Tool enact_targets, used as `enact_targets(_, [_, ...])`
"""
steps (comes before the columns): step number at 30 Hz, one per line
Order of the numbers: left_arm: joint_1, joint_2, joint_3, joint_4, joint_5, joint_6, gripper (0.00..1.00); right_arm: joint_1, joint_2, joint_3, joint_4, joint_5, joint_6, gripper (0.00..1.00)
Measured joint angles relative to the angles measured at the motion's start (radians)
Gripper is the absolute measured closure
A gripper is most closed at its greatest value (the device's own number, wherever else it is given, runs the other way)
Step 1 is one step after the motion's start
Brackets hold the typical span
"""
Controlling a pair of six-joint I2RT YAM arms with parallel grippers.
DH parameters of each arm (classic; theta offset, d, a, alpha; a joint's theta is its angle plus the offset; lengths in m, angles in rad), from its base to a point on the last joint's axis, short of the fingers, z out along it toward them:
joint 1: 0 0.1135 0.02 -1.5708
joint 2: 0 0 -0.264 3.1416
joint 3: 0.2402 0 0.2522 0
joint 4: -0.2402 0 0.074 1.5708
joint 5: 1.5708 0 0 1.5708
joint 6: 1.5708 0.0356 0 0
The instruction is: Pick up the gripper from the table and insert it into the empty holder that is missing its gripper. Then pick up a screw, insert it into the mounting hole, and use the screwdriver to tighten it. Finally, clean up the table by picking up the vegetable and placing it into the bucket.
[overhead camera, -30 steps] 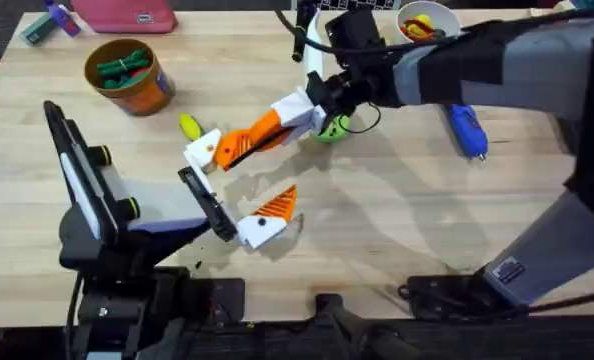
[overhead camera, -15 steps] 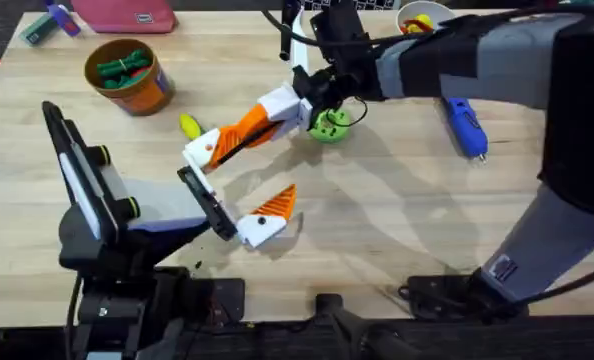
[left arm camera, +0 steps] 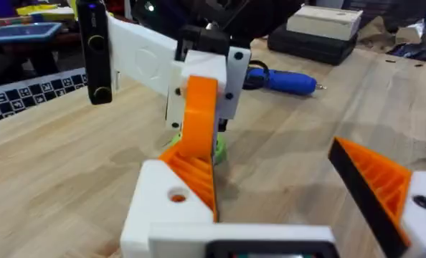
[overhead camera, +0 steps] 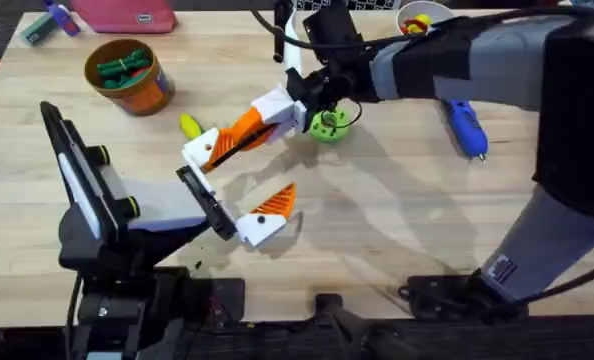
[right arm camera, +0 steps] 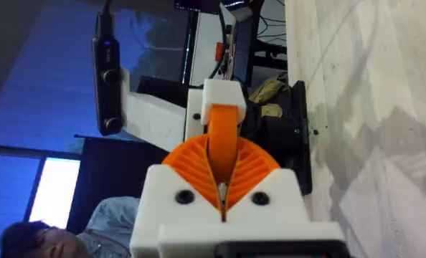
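My right arm crosses the surface from the near right corner and hides much of the far right part. Behind it the white bowl (overhead camera: 424, 20) at the far edge is partly covered, and the rear end of the blue screwdriver (overhead camera: 467, 128), lying toward the far right, passes under the arm. The green disc (overhead camera: 329, 124) near the middle of the far half is half hidden by my right hand (overhead camera: 282, 108).

That hand is clamped on the orange wedge finger (overhead camera: 242, 130). In the right wrist view its 2 ribbed pads (right arm camera: 252, 165) press against the wedge from both sides. The wedge slants down toward the left edge, and its lower end touches the white holder (overhead camera: 202, 150) on my left hand (overhead camera: 232, 182). I cannot tell how deep it sits.

My left hand is spread wide. Its other finger (overhead camera: 267, 212), already fitted with an orange wedge, lies well apart toward the near edge.

The yellow vegetable (overhead camera: 189, 125) rests just beside the holder, on its far-left side. The orange-brown bucket (overhead camera: 149, 95) stands near the far left corner, holding dark green toy pieces (overhead camera: 122, 68). A pink object (overhead camera: 127, 12) at the far edge is cut off.
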Motion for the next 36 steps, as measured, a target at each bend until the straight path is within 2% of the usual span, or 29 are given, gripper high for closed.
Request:
enact_targets(32, [0.000,0.000,0.000,0.000,-0.004,-0.001,0.016,-0.001,0.000,0.004,0.002,0.019,0.012,0.993])
enact_targets(36, [0.000,0.000,0.000,0.001,-0.015,-0.001,0.015,0.001,0.000,-0.006,0.078,0.025,0.040,0.993])
